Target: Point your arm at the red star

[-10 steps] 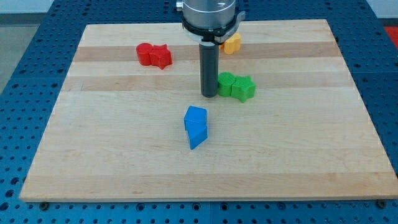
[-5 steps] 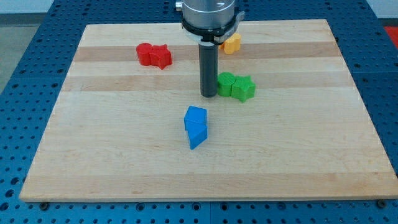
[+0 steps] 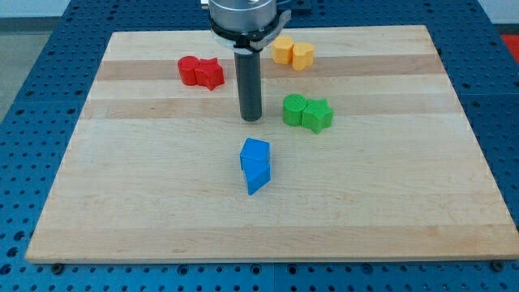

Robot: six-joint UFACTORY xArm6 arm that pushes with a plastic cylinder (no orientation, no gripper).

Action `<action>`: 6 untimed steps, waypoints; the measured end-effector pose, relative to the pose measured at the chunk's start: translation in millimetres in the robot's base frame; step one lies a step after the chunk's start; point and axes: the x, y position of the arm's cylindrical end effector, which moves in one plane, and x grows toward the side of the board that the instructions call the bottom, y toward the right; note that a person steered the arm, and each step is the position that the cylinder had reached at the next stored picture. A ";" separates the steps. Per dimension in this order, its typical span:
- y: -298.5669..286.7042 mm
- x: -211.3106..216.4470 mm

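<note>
Two red blocks sit touching near the view's top left of the board; the red star [image 3: 210, 74] is the right-hand one, with a rounder red block [image 3: 189, 70] against its left side. My tip [image 3: 251, 119] rests on the wooden board [image 3: 122, 203] below and to the right of that star, near it but clearly apart, with bare wood between. No hand to report here: the arm ends in a plain dark rod, so there is nothing to spread or pinch. To the tip's right lies a green pair, a green block [image 3: 294, 109] touching a green star [image 3: 319, 115], close to the rod yet not in contact. Toward the view's bottom, just below the tip, are two blue blocks [image 3: 255, 165] stacked close together. Two yellow blocks [image 3: 293, 52] lie at the view's top, right of the rod's housing. Judging progress: the approach looks partly made; what is left is a short slide up and leftward to bring the tip close beside the star without nudging it.
</note>
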 end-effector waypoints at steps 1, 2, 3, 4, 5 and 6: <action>-0.3 -48.3; -0.7 -83.6; -9.3 -101.0; -37.2 -117.0; -66.1 -133.9; -84.8 -135.5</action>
